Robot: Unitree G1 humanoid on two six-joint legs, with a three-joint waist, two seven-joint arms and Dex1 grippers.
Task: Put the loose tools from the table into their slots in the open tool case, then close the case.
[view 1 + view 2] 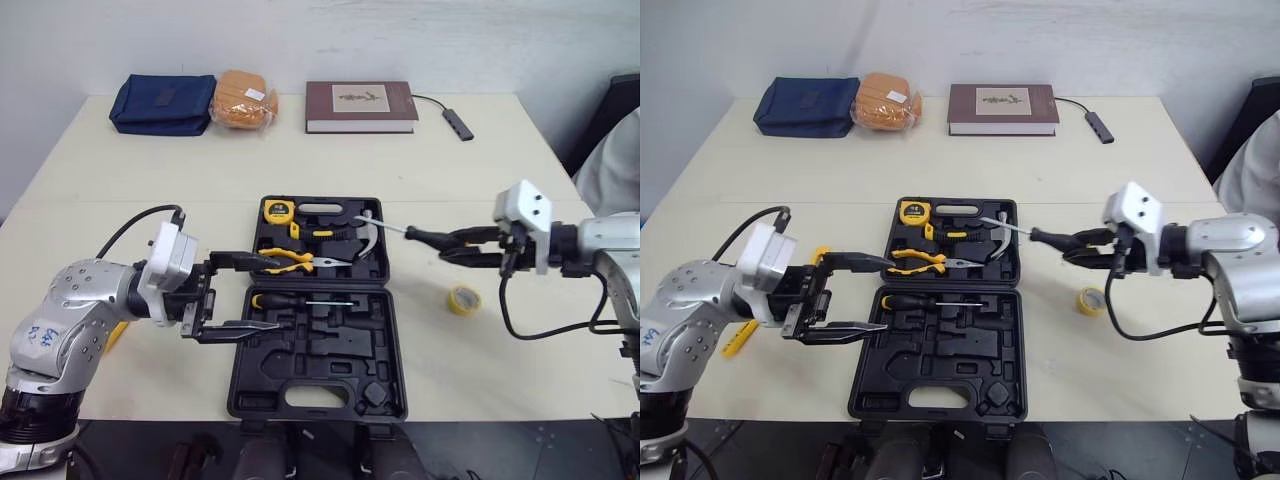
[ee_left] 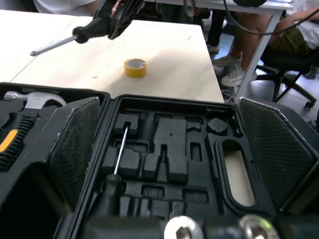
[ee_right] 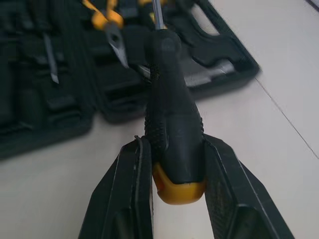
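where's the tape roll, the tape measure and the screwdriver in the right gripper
tape roll point(image 2: 135, 72), left wrist view, on its outer yellow wall
tape measure point(image 1: 277, 211), left eye view, on its yellow body
screwdriver point(image 3: 174, 119), right wrist view, on its black handle

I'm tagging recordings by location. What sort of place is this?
Likely an office or lab workroom: a cream rectangular table carries a maroon hardcover book and an open black plastic tool case, and a seated person's legs show beside a black office chair.
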